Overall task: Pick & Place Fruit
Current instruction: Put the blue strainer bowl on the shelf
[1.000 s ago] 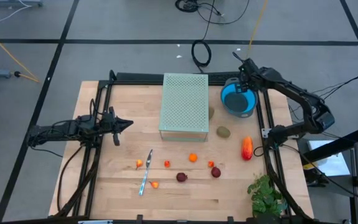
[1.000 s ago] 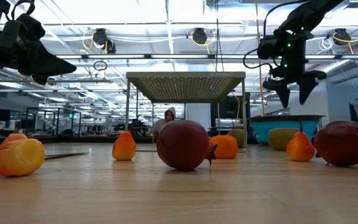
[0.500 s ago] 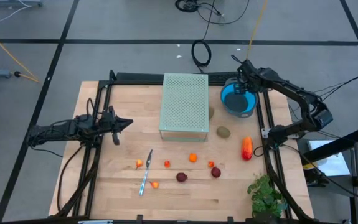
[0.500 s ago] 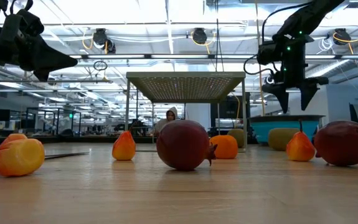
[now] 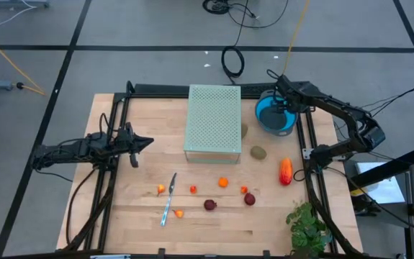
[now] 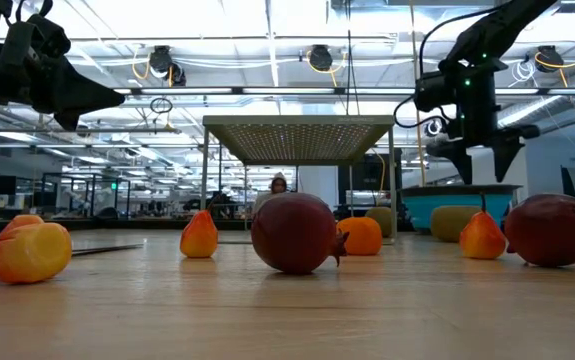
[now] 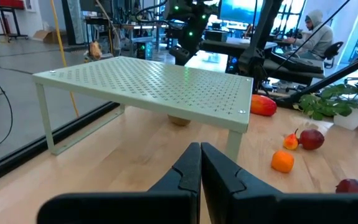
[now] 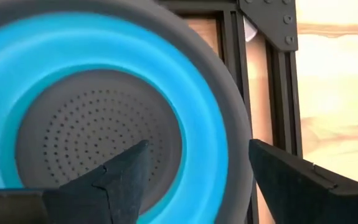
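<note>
Right hand (image 5: 280, 106) hangs empty with fingers spread above the blue bowl (image 5: 273, 117) at the bench's (image 5: 142, 216) far right corner. Left hand (image 5: 146, 142), fingers pressed together, waits near the left edge, with the fruit (image 5: 210, 205) scattered along the near side.

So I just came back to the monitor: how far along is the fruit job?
Nothing looks placed yet: the blue bowl shows empty. In hand: the right end effector hangs open over it, holding nothing. The left end effector waits shut at the table's left. Left to do: the small fruit pieces, maroon balls, olive-brown oval and red-orange oblong all lie on the table.
</note>
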You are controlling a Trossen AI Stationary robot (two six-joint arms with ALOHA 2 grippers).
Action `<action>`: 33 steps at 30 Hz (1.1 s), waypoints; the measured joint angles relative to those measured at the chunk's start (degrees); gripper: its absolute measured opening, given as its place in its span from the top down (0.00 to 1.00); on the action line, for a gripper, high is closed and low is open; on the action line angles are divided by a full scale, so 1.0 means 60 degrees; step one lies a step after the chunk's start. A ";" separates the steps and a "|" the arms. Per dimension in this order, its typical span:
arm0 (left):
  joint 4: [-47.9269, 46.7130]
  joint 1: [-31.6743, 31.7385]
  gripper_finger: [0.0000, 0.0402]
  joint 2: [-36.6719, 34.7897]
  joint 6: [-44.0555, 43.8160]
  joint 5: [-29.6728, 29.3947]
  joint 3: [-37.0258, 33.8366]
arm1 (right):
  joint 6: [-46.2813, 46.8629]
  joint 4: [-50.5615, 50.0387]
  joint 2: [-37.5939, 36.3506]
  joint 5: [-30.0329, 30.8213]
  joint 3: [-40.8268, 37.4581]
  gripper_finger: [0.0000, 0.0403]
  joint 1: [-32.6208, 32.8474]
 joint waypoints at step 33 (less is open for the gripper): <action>0.0011 -0.0004 0.98 0.0001 0.0011 -0.0164 0.0000 | 0.2189 -0.2397 -0.0692 0.0518 -0.0434 0.40 0.0205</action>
